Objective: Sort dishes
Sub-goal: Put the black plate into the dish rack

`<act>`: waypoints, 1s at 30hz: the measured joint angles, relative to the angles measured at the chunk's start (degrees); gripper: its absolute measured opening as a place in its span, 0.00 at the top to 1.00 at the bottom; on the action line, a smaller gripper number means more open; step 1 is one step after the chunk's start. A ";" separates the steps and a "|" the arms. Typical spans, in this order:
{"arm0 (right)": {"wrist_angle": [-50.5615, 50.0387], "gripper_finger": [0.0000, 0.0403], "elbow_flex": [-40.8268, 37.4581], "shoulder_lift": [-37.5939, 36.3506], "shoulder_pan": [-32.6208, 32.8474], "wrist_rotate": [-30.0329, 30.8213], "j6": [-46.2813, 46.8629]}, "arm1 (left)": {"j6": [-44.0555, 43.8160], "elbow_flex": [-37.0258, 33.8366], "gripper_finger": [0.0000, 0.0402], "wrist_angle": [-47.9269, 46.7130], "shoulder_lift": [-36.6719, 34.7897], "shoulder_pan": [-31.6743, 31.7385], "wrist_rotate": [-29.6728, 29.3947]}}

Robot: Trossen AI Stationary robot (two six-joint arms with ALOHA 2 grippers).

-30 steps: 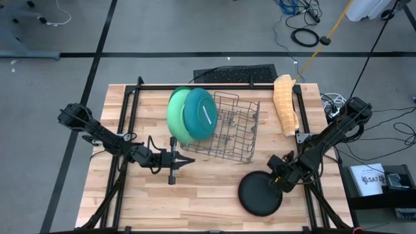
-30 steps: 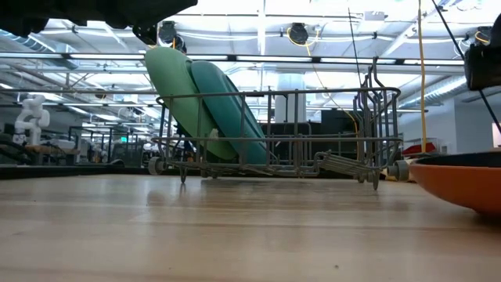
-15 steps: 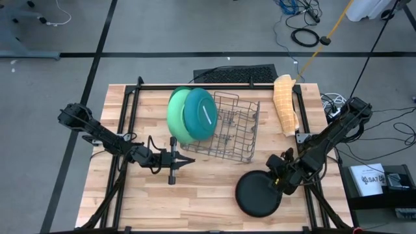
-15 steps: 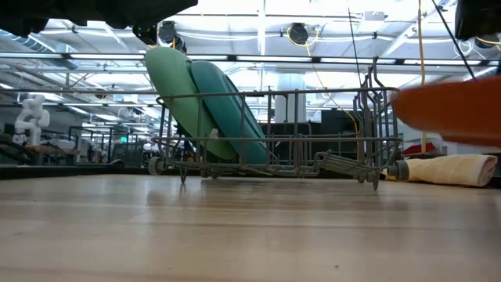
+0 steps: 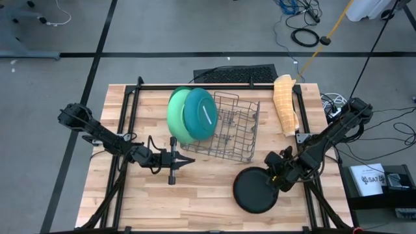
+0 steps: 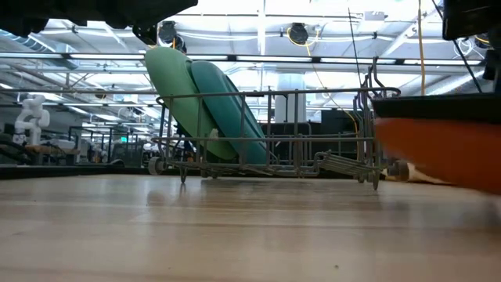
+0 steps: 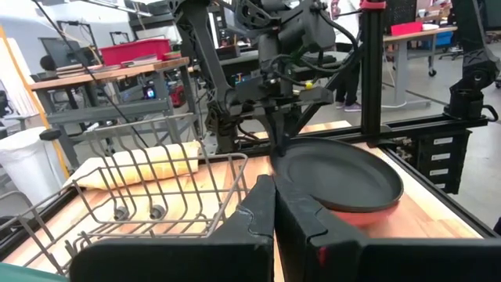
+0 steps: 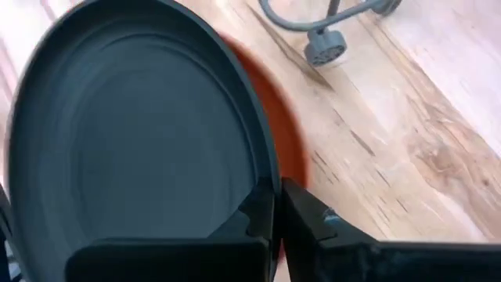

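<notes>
Right pincer (image 5: 281,177) grips the orange-black plate (image 5: 254,190) by its rim, clear of the tabletop (image 5: 208,195); left pincer (image 5: 173,160), closed, empty, beside the rack (image 5: 227,130).

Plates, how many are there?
3. The light-green plate and the teal plate stand in the wire rack; the black-and-orange plate is held by the right gripper. None seems hidden.

I see grey wire rack (image 5: 227,127) on wooden table (image 5: 136,201), near far edge, roughly centred. Yellow folded towel (image 5: 285,104) lies along right edge, near far right corner, apart from rack. Black mat (image 5: 235,73) on floor just beyond far edge. Coiled cable (image 5: 305,36) on floor farther off.
</notes>
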 joint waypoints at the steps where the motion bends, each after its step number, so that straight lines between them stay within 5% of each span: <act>1: 0.40 0.99 0.00 -0.02 -0.06 0.54 -0.51 | 0.00 0.00 1.00 0.00 0.00 0.02 0.02; 13: 11.21 0.99 0.00 -0.17 -1.68 4.53 -10.85 | 0.02 0.00 1.00 0.00 0.00 0.00 0.02; 19: 22.19 0.99 0.00 -0.17 -4.46 10.13 -24.45 | 0.02 0.00 0.97 0.00 0.00 0.00 0.02; 26: 34.31 0.99 0.00 -0.17 -10.05 11.08 -40.66 | 1.30 1.89 0.65 -0.05 0.00 -0.47 -0.11; 30: 38.53 0.99 0.13 -0.17 -13.25 10.18 -45.33 | 10.86 6.64 0.45 -0.33 0.00 -2.86 -2.34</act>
